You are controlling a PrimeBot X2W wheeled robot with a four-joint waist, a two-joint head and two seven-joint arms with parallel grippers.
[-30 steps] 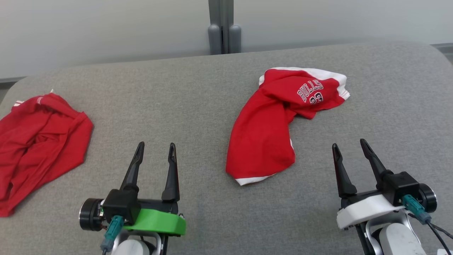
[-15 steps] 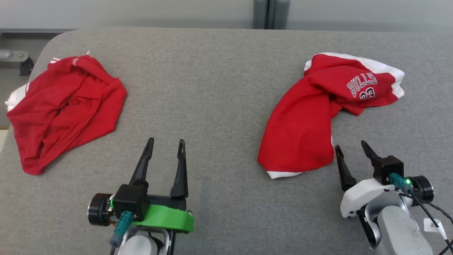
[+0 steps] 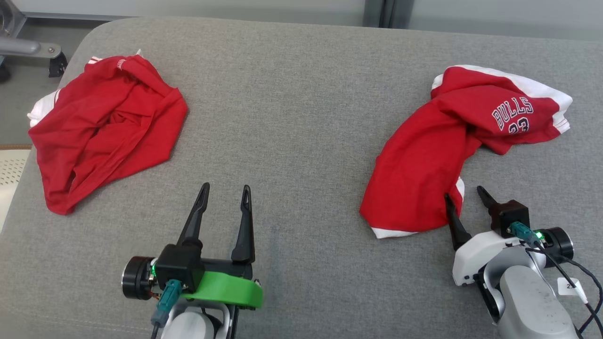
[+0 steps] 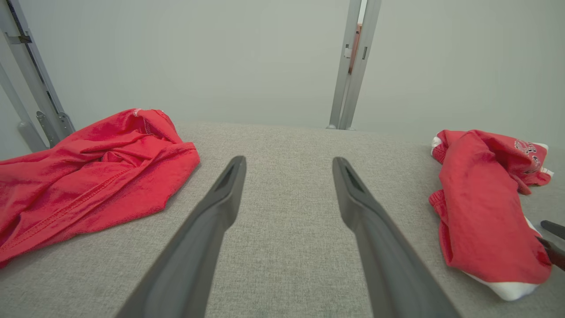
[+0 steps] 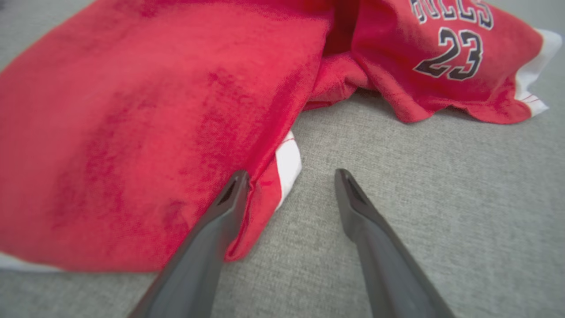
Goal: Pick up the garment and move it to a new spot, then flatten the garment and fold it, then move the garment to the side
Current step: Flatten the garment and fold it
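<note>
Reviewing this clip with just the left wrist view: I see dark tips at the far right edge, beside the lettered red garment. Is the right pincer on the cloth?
Observer: In the right wrist view the right pincer has one finger against the edge of the lettered garment. The other finger is over bare grey surface.
Operator: Is anything clamped?
Observer: No. The jaws stand wide, and just the corner with the white trim lies between them.
Operator: What does the lettering say?
Observer: The head view shows the lettering as BULLS above 23.
</note>
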